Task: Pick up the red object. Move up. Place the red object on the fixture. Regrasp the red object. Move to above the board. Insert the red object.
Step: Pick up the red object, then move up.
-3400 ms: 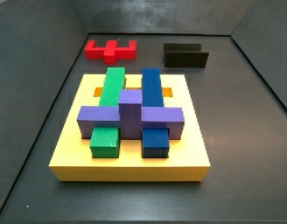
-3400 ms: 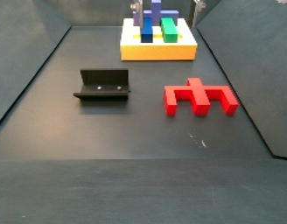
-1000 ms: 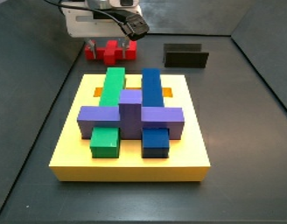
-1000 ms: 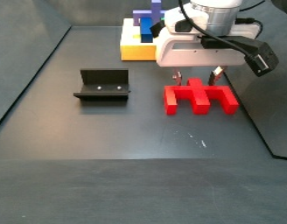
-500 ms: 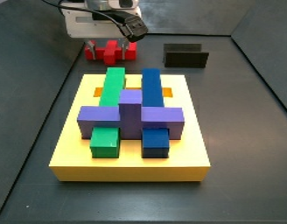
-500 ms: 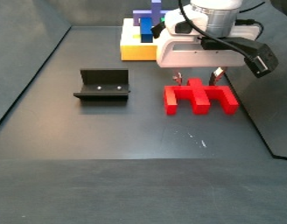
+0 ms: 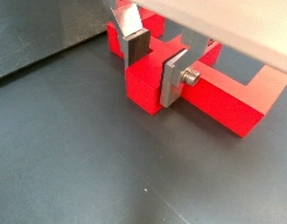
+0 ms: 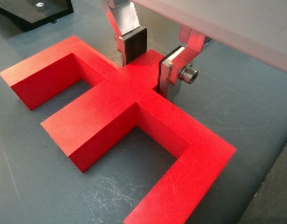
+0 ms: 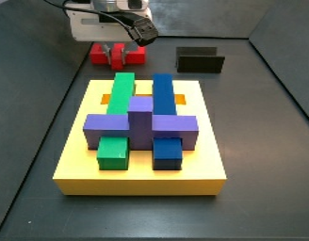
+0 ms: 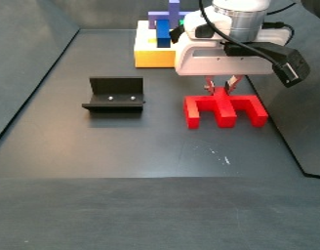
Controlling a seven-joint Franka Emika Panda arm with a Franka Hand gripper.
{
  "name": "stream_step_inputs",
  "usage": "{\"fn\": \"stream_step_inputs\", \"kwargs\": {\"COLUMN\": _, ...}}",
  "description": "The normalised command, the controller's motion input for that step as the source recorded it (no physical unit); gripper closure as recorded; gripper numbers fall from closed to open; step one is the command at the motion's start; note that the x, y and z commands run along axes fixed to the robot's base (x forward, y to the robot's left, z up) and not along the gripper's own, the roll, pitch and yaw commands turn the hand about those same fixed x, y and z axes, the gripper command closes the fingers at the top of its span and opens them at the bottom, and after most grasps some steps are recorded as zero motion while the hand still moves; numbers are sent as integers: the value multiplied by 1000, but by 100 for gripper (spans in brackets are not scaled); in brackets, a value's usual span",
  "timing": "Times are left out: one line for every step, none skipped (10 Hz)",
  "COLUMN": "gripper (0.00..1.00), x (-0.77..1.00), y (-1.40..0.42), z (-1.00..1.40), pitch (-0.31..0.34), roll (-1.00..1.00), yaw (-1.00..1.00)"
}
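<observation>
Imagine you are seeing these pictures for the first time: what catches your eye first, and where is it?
The bright red object stands out at once, lying flat on the dark floor with the gripper lowered onto it, one finger on each side of its middle prong in both wrist views. Next comes the yellow board with its green, blue and purple blocks, filling the front of a side view. The small black fixture sits alone on the floor beside the red object.
</observation>
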Motion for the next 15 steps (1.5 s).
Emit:
{"fn": "stream_step_inputs", "kwargs": {"gripper": 100, "x": 0, "y": 0, "z": 0, "pitch": 0, "roll": 0, "yaw": 0}}
{"fn": "stream_step_inputs", "kwargs": {"gripper": 100, "x": 0, "y": 0, "z": 0, "pitch": 0, "roll": 0, "yaw": 0}}
{"fn": "stream_step_inputs", "kwargs": {"gripper": 100, "x": 0, "y": 0, "z": 0, "pitch": 0, "roll": 0, "yaw": 0}}
{"fn": "stream_step_inputs", "kwargs": {"gripper": 100, "x": 0, "y": 0, "z": 0, "pitch": 0, "roll": 0, "yaw": 0}}
{"fn": "stream_step_inputs", "kwargs": {"gripper": 100, "x": 0, "y": 0, "z": 0, "pitch": 0, "roll": 0, "yaw": 0}}
{"fn": "stream_step_inputs", "kwargs": {"gripper": 100, "x": 0, "y": 0, "z": 0, "pitch": 0, "roll": 0, "yaw": 0}}
{"fn": "stream_step_inputs", "kwargs": {"gripper": 100, "x": 0, "y": 0, "z": 0, "pitch": 0, "roll": 0, "yaw": 0}}
{"fn": "stream_step_inputs", "kwargs": {"gripper": 100, "x": 0, "y": 0, "z": 0, "pitch": 0, "roll": 0, "yaw": 0}}
{"fn": "stream_step_inputs", "kwargs": {"gripper": 100, "x": 0, "y": 0, "z": 0, "pitch": 0, "roll": 0, "yaw": 0}}
{"fn": "stream_step_inputs", "kwargs": {"gripper": 100, "x": 0, "y": 0, "z": 0, "pitch": 0, "roll": 0, "yaw": 0}}
{"fn": "stream_step_inputs", "kwargs": {"gripper": 100, "x": 0, "y": 0, "z": 0, "pitch": 0, "roll": 0, "yaw": 0}}
{"fn": "stream_step_inputs", "kwargs": {"gripper": 100, "x": 0, "y": 0, "z": 0, "pitch": 0, "roll": 0, "yaw": 0}}
{"fn": "stream_step_inputs", "kwargs": {"gripper": 100, "x": 0, "y": 0, "z": 0, "pitch": 0, "roll": 0, "yaw": 0}}
{"fn": "stream_step_inputs", "kwargs": {"gripper": 100, "x": 0, "y": 0, "z": 0, "pitch": 0, "roll": 0, "yaw": 0}}
{"fn": "stream_step_inputs", "kwargs": {"gripper": 100, "x": 0, "y": 0, "z": 833, "pitch": 0, "roll": 0, "yaw": 0}}
